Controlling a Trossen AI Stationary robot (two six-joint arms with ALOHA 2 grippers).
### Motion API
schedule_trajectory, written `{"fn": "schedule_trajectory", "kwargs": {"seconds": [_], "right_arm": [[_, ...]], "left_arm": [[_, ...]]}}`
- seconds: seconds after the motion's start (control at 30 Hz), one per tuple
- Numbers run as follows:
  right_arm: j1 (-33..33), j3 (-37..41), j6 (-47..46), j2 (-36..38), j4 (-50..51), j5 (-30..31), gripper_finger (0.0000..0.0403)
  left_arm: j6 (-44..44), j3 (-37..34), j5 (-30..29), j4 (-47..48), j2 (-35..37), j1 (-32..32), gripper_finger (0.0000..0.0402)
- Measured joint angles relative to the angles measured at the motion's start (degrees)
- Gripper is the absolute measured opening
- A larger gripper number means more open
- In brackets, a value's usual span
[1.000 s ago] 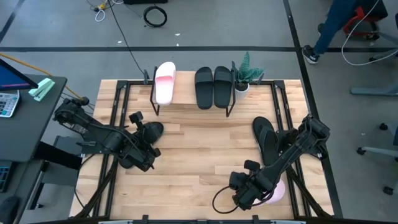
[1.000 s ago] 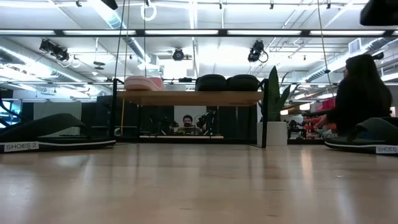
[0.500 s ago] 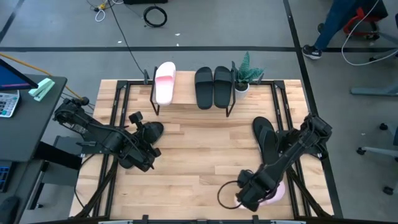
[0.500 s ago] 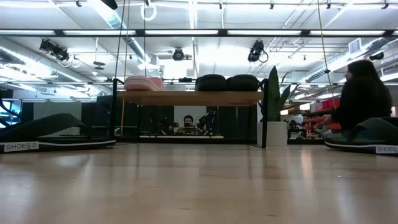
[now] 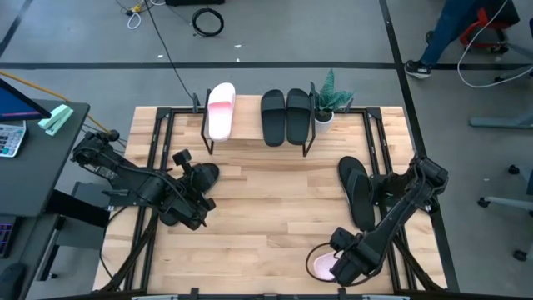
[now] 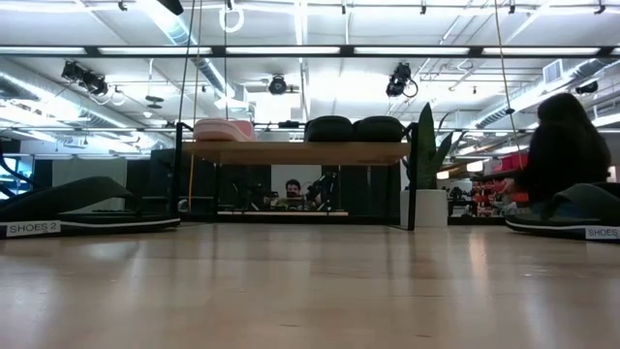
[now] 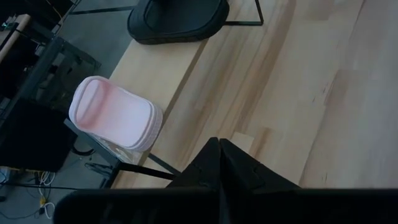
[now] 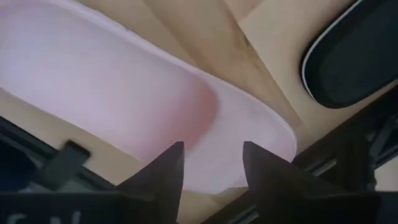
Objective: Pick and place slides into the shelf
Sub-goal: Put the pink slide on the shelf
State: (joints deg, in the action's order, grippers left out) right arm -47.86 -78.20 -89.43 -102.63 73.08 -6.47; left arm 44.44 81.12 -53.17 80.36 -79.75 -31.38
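The right end effector, fingers parted and grasping nothing, hovers directly over the pale pink slide lying at the bench's near edge; it looks light, soft and springy foam, best pinched across one side edge or the strap.

You were in a robotics lab: bare ducts and strip lights overhead, cables on grey floor, a person seated beyond the desk.
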Motion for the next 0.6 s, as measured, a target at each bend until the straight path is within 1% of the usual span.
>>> {"fn": "schedule_trajectory", "kwargs": {"seconds": [0.17,0.37,0.47,0.6], "right_arm": [[-0.31,2.41,-0.04,0.00,-1.64,0.06,0.0172],[-0.33,5.85,-0.98,0.02,-7.83,0.41,0.0172],[-0.33,6.63,-0.98,0.04,-7.23,0.40,0.0172],[-0.33,6.78,-0.98,0.04,-3.66,0.88,0.0172]], "left_arm": [[0.00,0.00,-0.02,-0.02,0.00,0.00,0.0023],[0.00,0.00,-0.02,-0.02,0.00,0.00,0.0013],[0.00,0.00,-0.02,-0.02,0.00,0.02,0.0010],[0.00,0.00,-0.02,-0.02,0.00,0.02,0.0015]]}}
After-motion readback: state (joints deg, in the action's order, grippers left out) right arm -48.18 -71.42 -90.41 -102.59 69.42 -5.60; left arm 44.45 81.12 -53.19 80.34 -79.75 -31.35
